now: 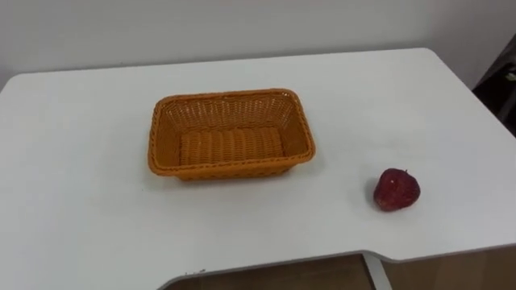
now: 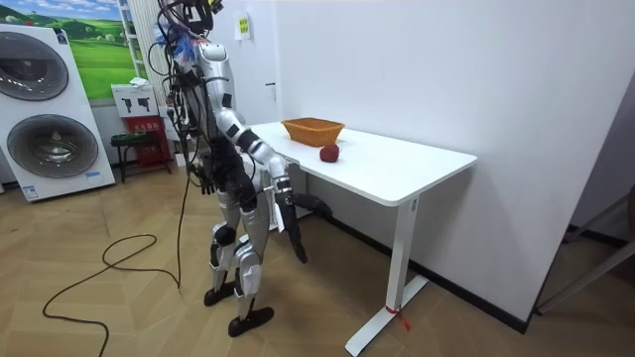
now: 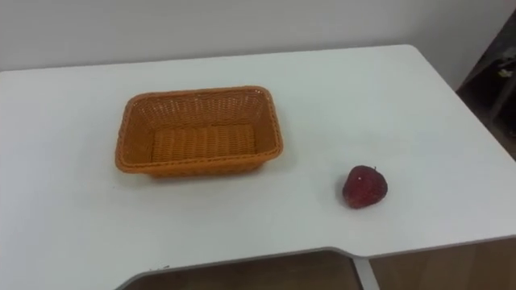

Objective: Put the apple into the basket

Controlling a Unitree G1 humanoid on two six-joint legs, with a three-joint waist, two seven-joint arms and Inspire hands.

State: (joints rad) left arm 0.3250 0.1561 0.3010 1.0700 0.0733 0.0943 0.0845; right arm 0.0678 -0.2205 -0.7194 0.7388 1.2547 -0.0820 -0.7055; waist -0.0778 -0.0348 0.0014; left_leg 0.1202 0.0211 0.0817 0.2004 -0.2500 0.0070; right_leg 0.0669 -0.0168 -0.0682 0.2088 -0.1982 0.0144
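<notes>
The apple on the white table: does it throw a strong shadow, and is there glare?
Left eye view: the apple throws only a faint, soft shadow at its base, the basket likewise along its near side; the table is evenly lit, with no glare patch. Room view: the table looks evenly bright too.

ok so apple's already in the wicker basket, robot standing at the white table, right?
Not quite. The apple isn't in the wicker basket. It lies on the white table, to the basket's right and apart from it, and the basket is empty, as the left eye view shows. The rest holds: the room view shows the robot standing at the table.
</notes>
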